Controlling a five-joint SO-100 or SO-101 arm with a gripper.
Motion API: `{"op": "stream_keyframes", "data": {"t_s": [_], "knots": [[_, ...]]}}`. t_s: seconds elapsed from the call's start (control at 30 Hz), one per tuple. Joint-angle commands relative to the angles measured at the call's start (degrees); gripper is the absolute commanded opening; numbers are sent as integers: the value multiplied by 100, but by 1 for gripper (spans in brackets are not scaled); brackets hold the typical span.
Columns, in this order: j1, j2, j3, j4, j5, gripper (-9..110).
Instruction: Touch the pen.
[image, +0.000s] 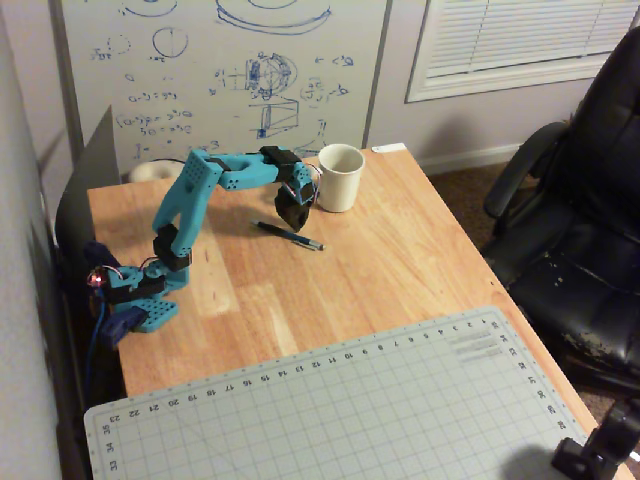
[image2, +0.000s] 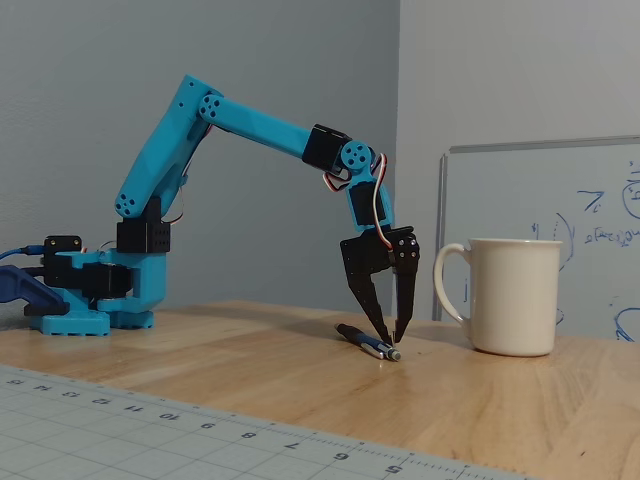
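Note:
The thin dark pen (image: 288, 235) lies flat on the wooden table (image: 420, 250), left of the white mug (image: 340, 178) in the overhead view. In the fixed view the pen (image2: 363, 341) points its silvery tip toward the mug (image2: 510, 296). My gripper (image2: 392, 340) points straight down just behind the pen, with its black fingertips brought almost together and nothing between them. The tips sit at the pen's height, at or just behind it; I cannot tell if they touch. In the overhead view the gripper (image: 291, 216) hangs just behind the pen's middle.
A grey cutting mat (image: 350, 410) covers the table's near part. A black office chair (image: 590, 200) stands off the table's right side. A whiteboard (image: 220, 70) leans behind the table. The blue arm base (image: 140, 300) sits at the left edge.

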Motion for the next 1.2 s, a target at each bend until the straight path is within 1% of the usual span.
{"op": "stream_keyframes", "data": {"t_s": [0.0,0.53,0.9,1.03,1.17], "knots": [[44,176,-439,-18,44,0],[105,791,-325,18,44,0],[132,1397,-431,1178,35,0],[149,1389,-439,1239,35,0],[439,1380,-352,1292,-35,0]]}}
